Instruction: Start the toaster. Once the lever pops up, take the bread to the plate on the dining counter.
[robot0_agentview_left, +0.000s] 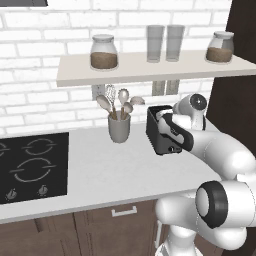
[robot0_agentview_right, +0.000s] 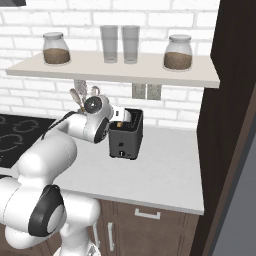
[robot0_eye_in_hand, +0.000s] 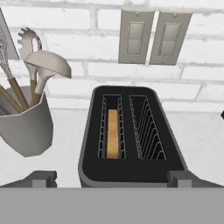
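The toaster (robot0_eye_in_hand: 131, 135) stands on the white table (robot0_agentview_left: 100, 170) just right of the grey utensil cup (robot0_eye_in_hand: 24, 124), below two wall switches (robot0_eye_in_hand: 153, 37). The bread (robot0_eye_in_hand: 113, 133) sits down in its left slot. The fingers (robot0_eye_in_hand: 113, 177) hang spread wide above its near edge, grasping nothing.

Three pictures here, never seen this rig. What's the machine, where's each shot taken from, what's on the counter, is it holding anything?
It is a white robot arm on a drivable base in a simulated kitchen. Two pictures come from base cameras behind the arm, on its left and right. The third looks along the hand from a camera on it. On the white counter stand a dark toaster, a grey utensil cup and, further left, a black cooktop. Bread sits in the toaster's left slot in the hand view. The gripper hovers open just above the toaster, holding nothing.
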